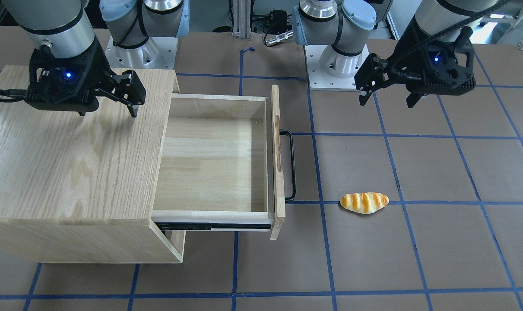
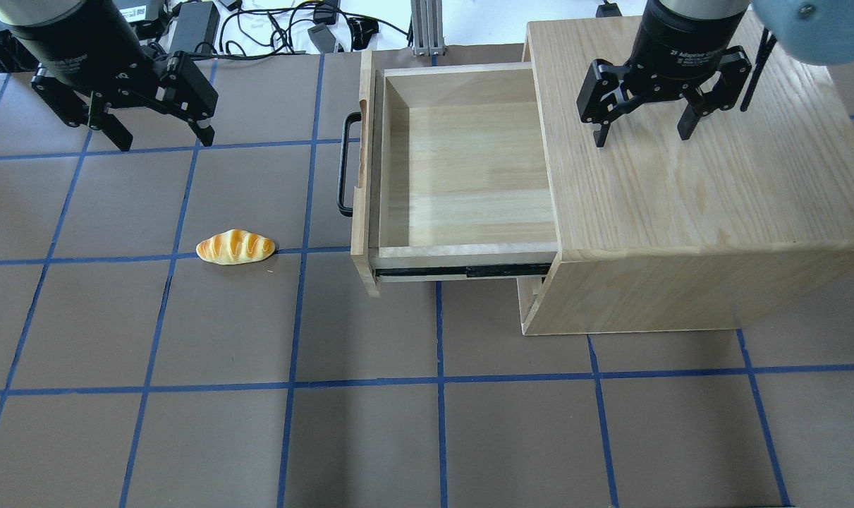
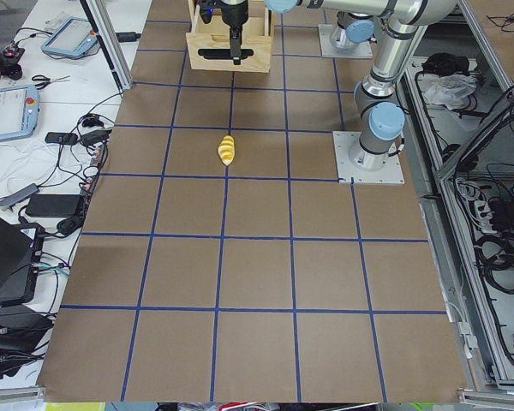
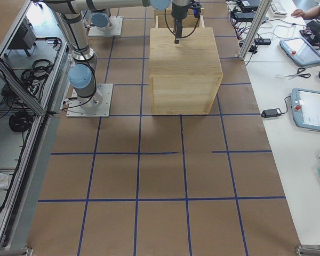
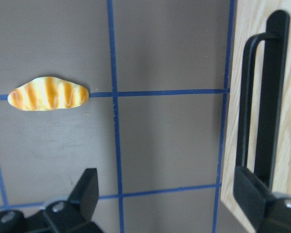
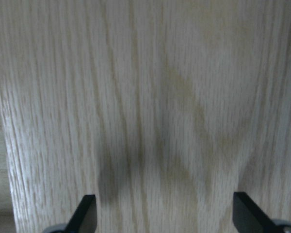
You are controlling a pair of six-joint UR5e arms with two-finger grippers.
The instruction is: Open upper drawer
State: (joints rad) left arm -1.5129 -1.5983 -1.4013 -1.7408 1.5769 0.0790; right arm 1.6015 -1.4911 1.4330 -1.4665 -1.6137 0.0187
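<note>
The upper drawer (image 1: pixel 213 155) is a pale-wood box pulled far out of the oak cabinet (image 1: pixel 67 151); its inside is bare. Its black bar handle (image 1: pixel 292 166) faces the table's middle. In the overhead view the drawer (image 2: pixel 462 169) and handle (image 2: pixel 343 164) show the same. My left gripper (image 2: pixel 164 140) is open and empty, raised above the table well clear of the handle. The left wrist view shows the handle (image 5: pixel 266 97) at its right edge. My right gripper (image 2: pixel 642 137) is open and empty, hovering above the cabinet top (image 6: pixel 150 97).
A toy bread roll (image 2: pixel 235 247) lies on the brown, blue-taped table between the left gripper and the drawer front; it also shows in the left wrist view (image 5: pixel 48 93). A lower drawer front (image 2: pixel 532 296) peeks under the pulled-out one. Cables lie along the table's far edge.
</note>
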